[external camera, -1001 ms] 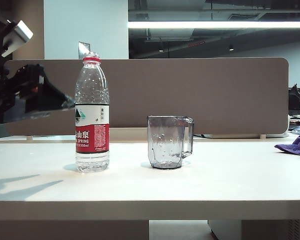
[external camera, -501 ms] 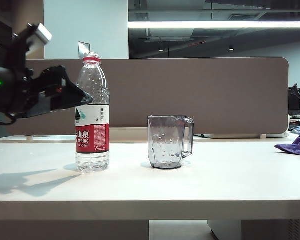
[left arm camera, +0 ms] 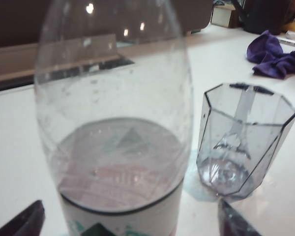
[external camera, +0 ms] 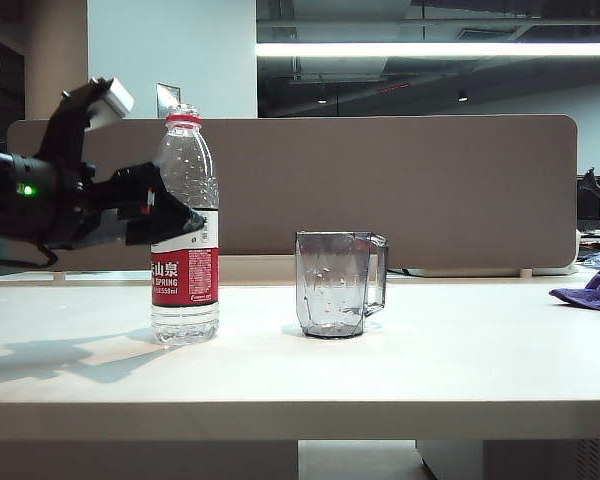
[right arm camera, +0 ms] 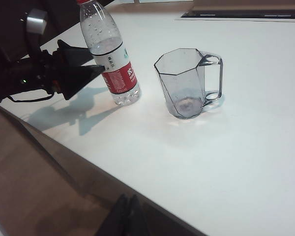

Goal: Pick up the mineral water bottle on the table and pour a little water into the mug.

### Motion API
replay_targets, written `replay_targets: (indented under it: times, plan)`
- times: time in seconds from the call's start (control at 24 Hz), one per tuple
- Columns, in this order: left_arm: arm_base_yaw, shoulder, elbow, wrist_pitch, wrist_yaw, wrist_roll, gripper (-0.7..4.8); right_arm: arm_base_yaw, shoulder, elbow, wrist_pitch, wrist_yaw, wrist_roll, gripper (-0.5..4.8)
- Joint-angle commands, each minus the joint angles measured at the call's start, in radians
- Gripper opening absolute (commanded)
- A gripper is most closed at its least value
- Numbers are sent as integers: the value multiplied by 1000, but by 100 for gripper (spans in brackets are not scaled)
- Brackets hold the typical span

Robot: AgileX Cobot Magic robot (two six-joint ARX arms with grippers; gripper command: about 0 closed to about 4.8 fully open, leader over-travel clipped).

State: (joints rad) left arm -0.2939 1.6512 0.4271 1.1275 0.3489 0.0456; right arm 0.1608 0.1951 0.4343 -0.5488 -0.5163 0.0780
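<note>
The left end effector (external camera: 185, 215) is gaping open level with the upright bottle (external camera: 184, 240), fingers flanking its label, while the right end effector (right arm camera: 127, 216), shut, is hanging well back.

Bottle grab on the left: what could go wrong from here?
1. The left pincer is open around the uncapped mineral water bottle; a hard squeeze could slosh water out.
2. An off-centre fingertip could tip the bottle.
3. The mug stands close beside it, so a wide swing might knock it.
</note>
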Motion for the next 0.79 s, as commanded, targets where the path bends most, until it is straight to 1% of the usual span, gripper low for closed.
replay_targets:
  times: [0.04,0.38,0.42,0.5,0.75,0.79]
  plan:
    - [0,36,27,18,4,6,479,1,0,5,14,-2,-4,-9]
    - [0,119,152,19,9,-2,479,0,0,5,14,2,-4,-9]
    - [0,139,165,19,15,-16,479,0,0,5,14,2,-4,-9]
    - [0,156,168,18,31,-39,479,0,0,5,14,2,-4,-9]
    - [0,156,167,19,42,-46,479,0,0,5,14,10,-4,-9]
    - [0,156,167,16,52,-46,462,0,0,5,14,14,-4,-9]
